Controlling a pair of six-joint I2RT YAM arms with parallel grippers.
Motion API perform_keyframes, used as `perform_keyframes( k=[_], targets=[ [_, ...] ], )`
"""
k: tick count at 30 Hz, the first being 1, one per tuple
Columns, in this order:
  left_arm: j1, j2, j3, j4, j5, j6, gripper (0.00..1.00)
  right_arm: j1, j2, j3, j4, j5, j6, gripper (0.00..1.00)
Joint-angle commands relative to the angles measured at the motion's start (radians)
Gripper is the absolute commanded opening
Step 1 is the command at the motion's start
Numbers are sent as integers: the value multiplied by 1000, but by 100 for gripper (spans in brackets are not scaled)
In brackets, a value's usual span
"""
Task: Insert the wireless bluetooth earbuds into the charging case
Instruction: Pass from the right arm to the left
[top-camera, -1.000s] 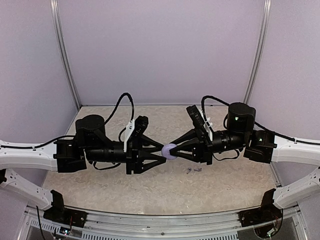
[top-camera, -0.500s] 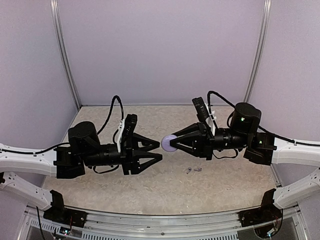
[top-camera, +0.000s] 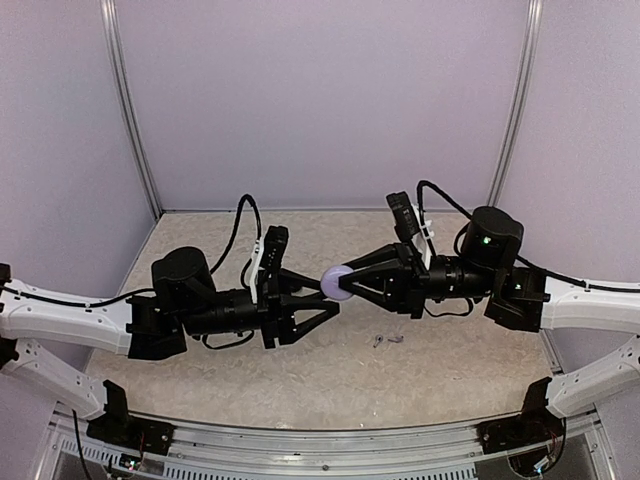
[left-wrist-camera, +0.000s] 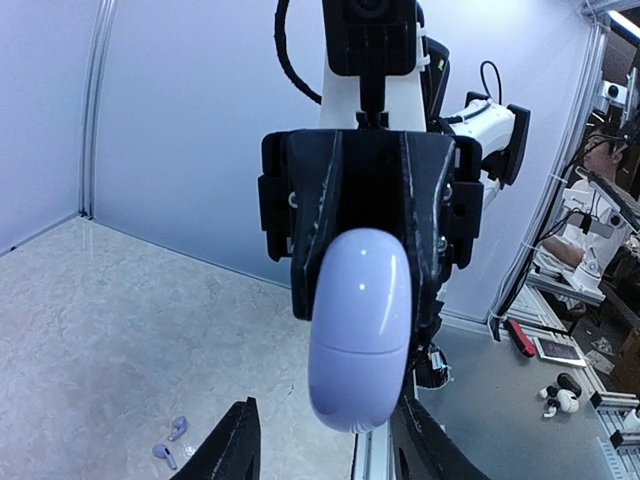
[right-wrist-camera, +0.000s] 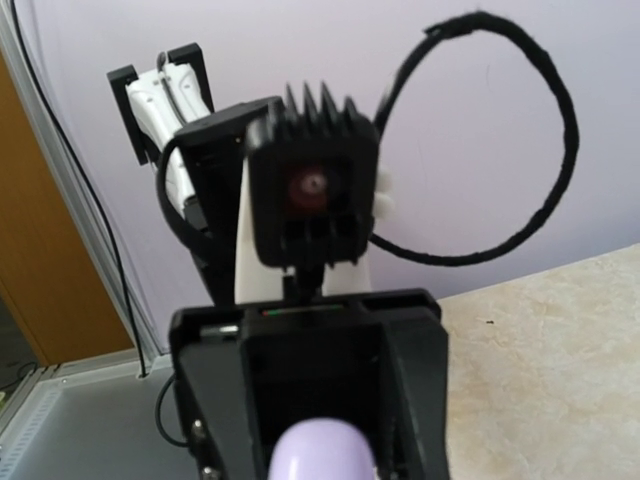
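a second ago both grippers met at the case (left-wrist-camera: 360, 320) in the middle of the overhead view. half a second ago the left gripper (top-camera: 328, 297) had drawn back to the left, leaving the case with the right gripper (top-camera: 350, 283). now the left gripper has come back in, and its tips sit just left of and below the case. the right gripper and the case have hardly shifted since the half-second frame, and the earbuds (top-camera: 386, 340) lie where they lay before.

the left gripper's jaws stand apart, wider than the case, with nothing clamped between them. in the left wrist view its two fingers rise from the bottom edge, and the lower end of the case hangs between them, close to the finger on the right of the frame. whether it touches that finger cannot be told.

the right gripper's jaws are clamped on the case, holding it in the air above the table (top-camera: 300, 370). in the right wrist view only a rounded lavender end shows, at the bottom centre between the black fingers.

the case is closed, with a seam running across its middle, so its inside cannot be seen. both earbuds are outside it, side by side on the table: lower right of centre in the overhead view, lower left in the left wrist view.
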Motion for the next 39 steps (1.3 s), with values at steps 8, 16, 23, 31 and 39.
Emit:
perform_keyframes(
  k=[8,16,23,31,39],
  targets=[
    [-14,42,38,126,-1,-35,37,29,15,-10,52,27,-5,17],
    [-16,43,39,129,7,-35,27,33,11,-16,51,35,-10,17],
    [-18,51,43,133,17,-44,25,34,16,-14,46,32,-17,17],
    [-17,50,44,132,16,-46,30,34,15,-13,39,30,-20,17],
    [-18,50,45,129,21,-46,27,35,14,-13,38,29,-20,17]
  ],
)
